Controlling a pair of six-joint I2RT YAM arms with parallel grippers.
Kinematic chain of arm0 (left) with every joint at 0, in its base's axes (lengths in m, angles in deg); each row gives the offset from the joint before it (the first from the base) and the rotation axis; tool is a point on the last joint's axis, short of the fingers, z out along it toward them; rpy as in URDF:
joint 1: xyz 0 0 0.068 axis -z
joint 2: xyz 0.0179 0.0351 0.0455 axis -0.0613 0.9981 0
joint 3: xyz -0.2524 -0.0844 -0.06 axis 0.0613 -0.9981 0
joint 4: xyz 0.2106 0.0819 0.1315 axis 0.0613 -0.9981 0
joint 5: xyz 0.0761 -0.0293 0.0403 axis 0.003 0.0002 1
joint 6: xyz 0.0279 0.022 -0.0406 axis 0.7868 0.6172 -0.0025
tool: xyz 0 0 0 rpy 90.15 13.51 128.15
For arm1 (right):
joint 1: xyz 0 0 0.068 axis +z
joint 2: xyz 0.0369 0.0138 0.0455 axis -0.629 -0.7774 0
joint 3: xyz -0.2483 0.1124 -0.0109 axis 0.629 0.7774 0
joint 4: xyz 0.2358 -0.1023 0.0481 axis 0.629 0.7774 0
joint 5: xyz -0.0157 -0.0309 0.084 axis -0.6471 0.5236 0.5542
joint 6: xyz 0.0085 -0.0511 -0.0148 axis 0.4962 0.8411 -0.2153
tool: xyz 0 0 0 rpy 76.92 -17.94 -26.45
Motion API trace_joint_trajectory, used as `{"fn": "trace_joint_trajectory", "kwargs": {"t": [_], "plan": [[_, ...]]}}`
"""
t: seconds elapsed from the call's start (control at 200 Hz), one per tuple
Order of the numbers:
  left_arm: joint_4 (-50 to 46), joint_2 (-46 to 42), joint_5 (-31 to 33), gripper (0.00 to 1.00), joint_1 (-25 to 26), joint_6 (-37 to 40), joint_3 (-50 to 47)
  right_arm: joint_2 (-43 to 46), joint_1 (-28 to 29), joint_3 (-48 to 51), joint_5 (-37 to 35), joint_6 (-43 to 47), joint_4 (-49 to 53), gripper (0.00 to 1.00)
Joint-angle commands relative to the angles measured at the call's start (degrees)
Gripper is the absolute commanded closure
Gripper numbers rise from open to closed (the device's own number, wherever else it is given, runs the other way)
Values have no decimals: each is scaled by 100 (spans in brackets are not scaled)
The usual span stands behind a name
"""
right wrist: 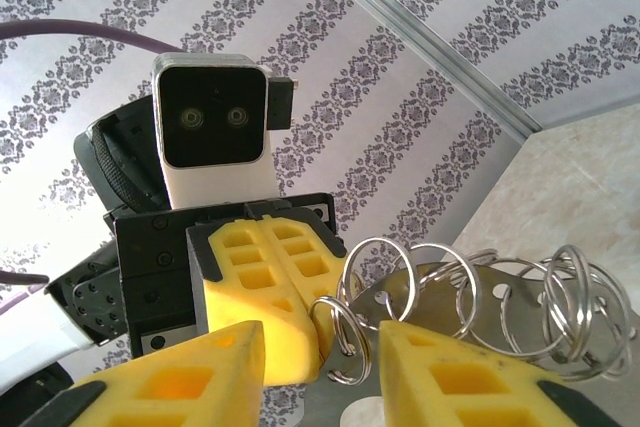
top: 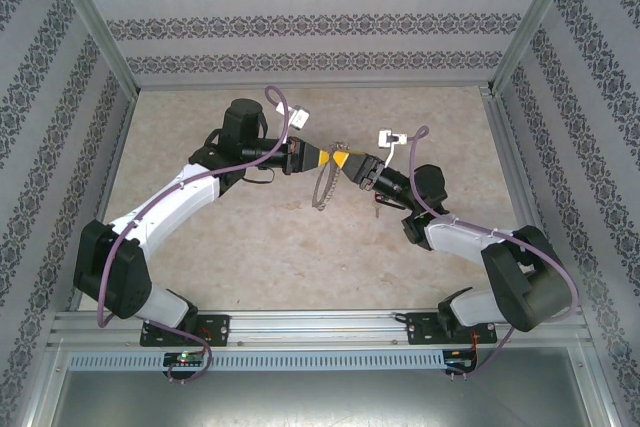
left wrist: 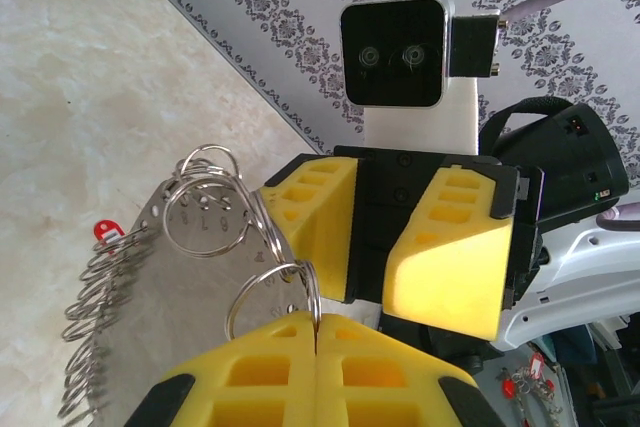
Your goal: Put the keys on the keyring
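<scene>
The keyring (left wrist: 190, 287) is a flat grey metal piece fringed with many small split rings, held up between both arms above the table (top: 322, 187). My left gripper (left wrist: 318, 319) is shut on one small ring at its rim. A tiny key with a red head (left wrist: 105, 232) hangs on the keyring's far-left edge. Facing it, my right gripper (right wrist: 320, 339) is open, and its yellow fingers (right wrist: 470, 377) straddle a small ring (right wrist: 345, 347) next to the left gripper's closed fingers (right wrist: 262, 277). In the top view the two grippers meet tip to tip, left (top: 322, 157) and right (top: 352, 164).
A small cluster with red pieces (left wrist: 527, 379) lies on the table under the right arm. Patterned walls (top: 300, 27) enclose the beige table (top: 300, 257) on three sides. Purple cables loop over both arms.
</scene>
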Motion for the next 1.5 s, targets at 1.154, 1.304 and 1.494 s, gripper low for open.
{"fn": "trace_joint_trajectory", "kwargs": {"t": [1.154, 1.304, 1.494], "plan": [[273, 11, -54, 100, 20, -46, 85, 157, 6, 153, 131, 40, -254, 68], [276, 5, -52, 100, 26, -47, 79, 140, 6, 117, 143, 6, -278, 69], [292, 4, -51, 100, 20, -44, 68, 147, 15, 115, 211, -21, -298, 70]]}}
